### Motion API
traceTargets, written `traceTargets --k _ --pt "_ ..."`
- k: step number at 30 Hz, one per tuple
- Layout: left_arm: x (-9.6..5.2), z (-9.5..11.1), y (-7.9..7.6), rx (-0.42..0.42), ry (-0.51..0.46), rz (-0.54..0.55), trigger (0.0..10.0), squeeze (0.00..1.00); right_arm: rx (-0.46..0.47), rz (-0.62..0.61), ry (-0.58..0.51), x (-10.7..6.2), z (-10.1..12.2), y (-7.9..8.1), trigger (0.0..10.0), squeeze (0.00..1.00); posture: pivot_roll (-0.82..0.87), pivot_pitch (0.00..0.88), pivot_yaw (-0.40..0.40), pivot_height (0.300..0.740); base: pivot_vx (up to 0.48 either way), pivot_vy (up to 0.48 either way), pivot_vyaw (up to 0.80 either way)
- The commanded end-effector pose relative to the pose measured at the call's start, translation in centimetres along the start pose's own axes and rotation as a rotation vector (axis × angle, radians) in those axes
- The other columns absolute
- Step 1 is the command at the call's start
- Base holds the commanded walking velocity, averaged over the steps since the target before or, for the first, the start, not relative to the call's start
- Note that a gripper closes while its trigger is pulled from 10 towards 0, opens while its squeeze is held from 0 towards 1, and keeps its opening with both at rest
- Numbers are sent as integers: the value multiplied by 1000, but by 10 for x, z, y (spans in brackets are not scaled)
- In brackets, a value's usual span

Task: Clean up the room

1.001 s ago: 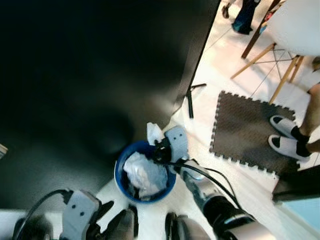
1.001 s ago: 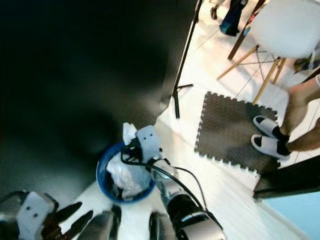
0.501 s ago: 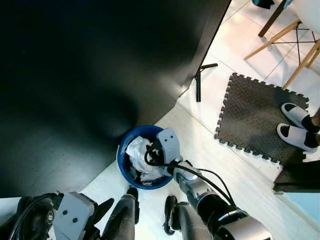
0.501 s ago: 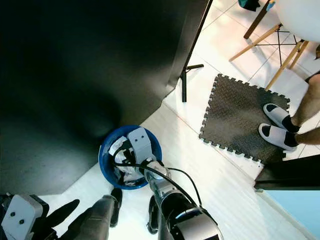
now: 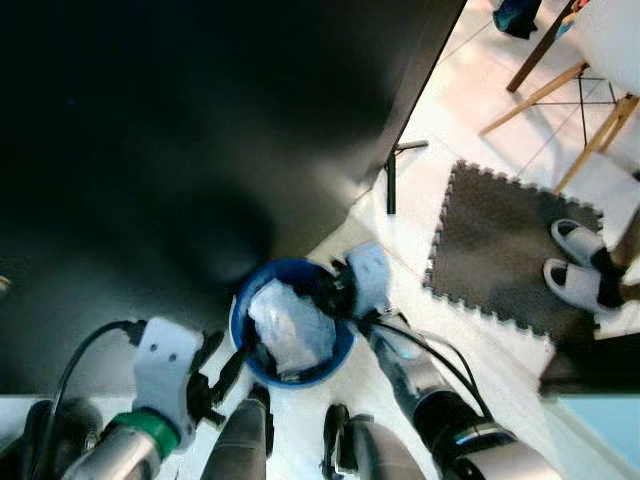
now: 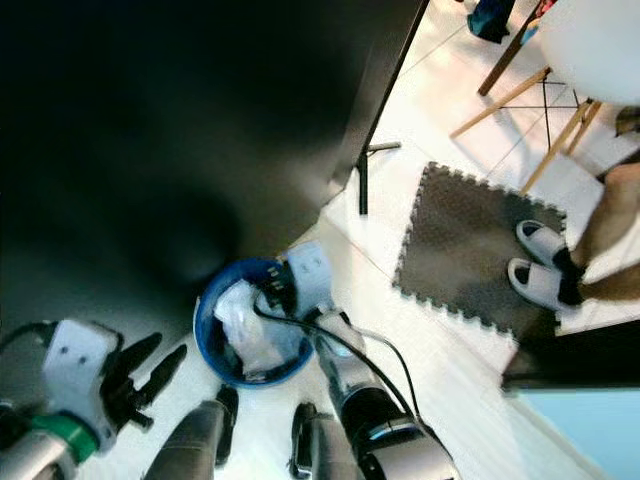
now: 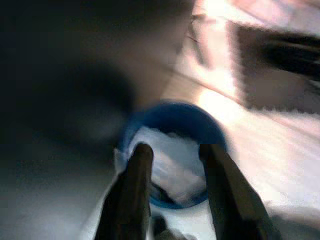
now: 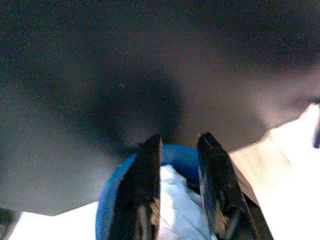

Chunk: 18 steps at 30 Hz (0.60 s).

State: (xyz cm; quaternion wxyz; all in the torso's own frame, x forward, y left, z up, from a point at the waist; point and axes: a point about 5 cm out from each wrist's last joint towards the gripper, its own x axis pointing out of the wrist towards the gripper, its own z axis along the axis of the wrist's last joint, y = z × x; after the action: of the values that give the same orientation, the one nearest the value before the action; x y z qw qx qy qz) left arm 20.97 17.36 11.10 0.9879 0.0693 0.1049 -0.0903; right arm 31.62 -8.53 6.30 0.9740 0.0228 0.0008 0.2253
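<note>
A round blue bin (image 5: 243, 340) stands on the pale floor against a black panel. Crumpled white paper (image 5: 290, 325) fills the inside of it. My right gripper (image 5: 330, 288) hovers at the bin's far right rim, open, with nothing between its fingers. In the right wrist view the right gripper (image 8: 176, 145) frames the blue rim (image 8: 177, 152) and the white paper (image 8: 175, 210). My left gripper (image 5: 222, 365) is open just outside the bin's near left rim. The left wrist view looks past the left gripper (image 7: 175, 152) down at the bin (image 7: 175, 117).
A large black panel (image 5: 200, 130) rises behind the bin, with a black stand foot (image 5: 390, 185) at its corner. To the right lie a grey foam mat (image 5: 495, 250), a person's feet in white slippers (image 5: 580, 270) and a chair's wooden legs (image 5: 590, 130). My own feet (image 5: 260, 425) stand just before the bin.
One second ago my right gripper held white paper above the bin, then dipped inside. It has since drawn back to the rim without it. My left gripper has come up beside the bin.
</note>
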Motion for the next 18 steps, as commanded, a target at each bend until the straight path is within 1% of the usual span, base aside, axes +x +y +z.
traceTargets --k 1,3,4,5,7,8,9,10,11,12,14,15,16,17,18 --pt "17 -21 2 27 50 84 10000 0 30 -38 7 -19 -11 -6 10000 0 106 89 -26 733 0 0 0" --pt "26 -25 1 29 51 90 10000 0 27 -61 13 -28 -13 -10 10000 0 99 82 -25 733 0 0 0" --pt "33 -28 -2 29 55 79 10000 0 22 -75 19 -35 -15 -13 10000 0 59 48 -21 733 0 0 0" --pt "39 -31 -5 24 60 67 10000 0 17 -88 23 -40 -16 -17 10000 0 46 36 -19 733 0 0 0" --pt "39 -31 -5 24 60 67 10000 0 17 -88 23 -40 -16 -17 10000 0 46 36 -19 733 0 0 0" --pt "44 -33 -8 20 64 57 10000 0 12 -102 28 -45 -17 -20 10000 0 40 30 -18 733 0 0 0" --pt "44 -33 -8 20 64 57 10000 0 12 -102 28 -45 -17 -20 10000 0 40 30 -18 733 0 0 0" --pt "49 -36 -11 12 70 46 10000 20 12 -117 31 -46 -17 -24 10000 0 11 2 -5 733 0 0 0" --pt "49 -36 -11 12 70 46 10000 20 12 -117 31 -46 -17 -24 10000 0 11 2 -5 733 0 0 0" --pt "54 -37 -14 9 74 35 10000 39 11 -129 38 -45 -18 -27 10000 0 6 0 -2 733 0 0 0" --pt "54 -37 -14 9 74 35 10000 39 11 -129 38 -45 -18 -27 10000 0 6 0 -2 733 0 0 0" --pt "57 -38 -15 11 75 27 10000 43 12 -135 40 -41 -18 -28 10000 0 -1 0 3 733 0 0 0" --pt "57 -38 -15 11 75 27 10000 43 12 -135 40 -41 -18 -28 10000 0 -1 0 3 733 0 0 0" --pt "60 -38 -17 10 75 23 10000 31 18 -133 34 -36 -16 -26 10000 0 -2 0 7 733 0 0 0" --pt "60 -38 -17 10 75 23 10000 31 18 -133 34 -36 -16 -26 10000 0 -2 0 7 733 0 0 0"
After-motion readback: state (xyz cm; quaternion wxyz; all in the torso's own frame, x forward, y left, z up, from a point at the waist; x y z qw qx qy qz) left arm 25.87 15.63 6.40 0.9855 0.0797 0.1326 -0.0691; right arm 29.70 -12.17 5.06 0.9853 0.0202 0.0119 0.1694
